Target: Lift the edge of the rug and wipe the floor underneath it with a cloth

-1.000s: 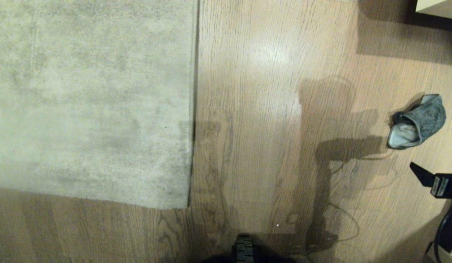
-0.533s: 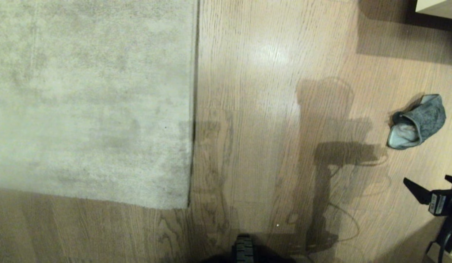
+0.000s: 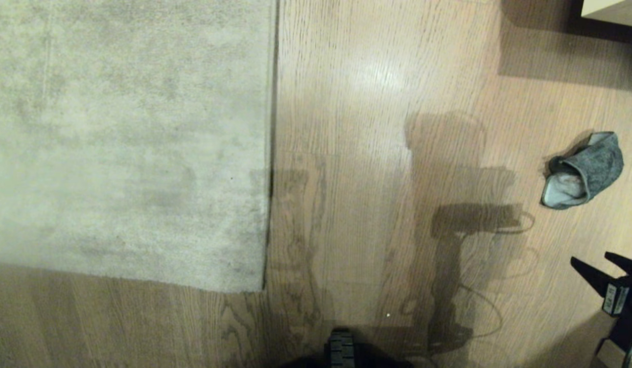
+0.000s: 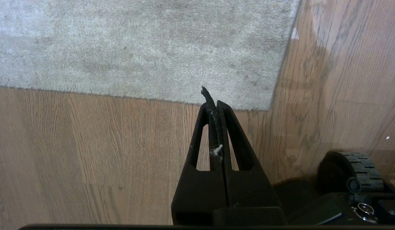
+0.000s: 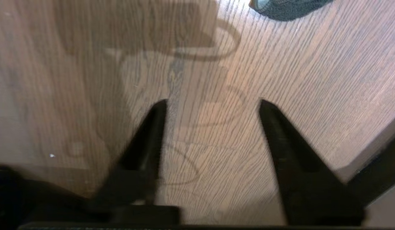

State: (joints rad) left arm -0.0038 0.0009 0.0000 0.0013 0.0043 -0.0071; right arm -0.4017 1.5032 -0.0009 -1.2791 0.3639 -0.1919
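The pale grey-beige rug (image 3: 126, 143) lies flat on the left, its straight rug edge (image 3: 271, 153) running along the brown wood floor (image 3: 356, 179). The dark grey-teal cloth (image 3: 584, 171) lies crumpled on the floor at the right. My right gripper (image 3: 589, 257) is open and empty near the right border, nearer to me than the cloth and apart from it. In the right wrist view that gripper (image 5: 213, 102) hangs over bare floor, with the cloth (image 5: 286, 8) ahead of it. My left gripper (image 4: 213, 103) is shut and empty, just short of the rug (image 4: 152, 48) by its near corner.
My base wheel (image 3: 341, 350) shows at the bottom centre, and again in the left wrist view (image 4: 353, 172). A pale piece of furniture (image 3: 612, 10) stands at the far right corner. Shadows of the arm and its cable fall on the floor between rug and cloth.
The right gripper has drawn back toward me, away from the cloth, and its fingers have come closer together. Rug, cloth and left gripper have not moved.
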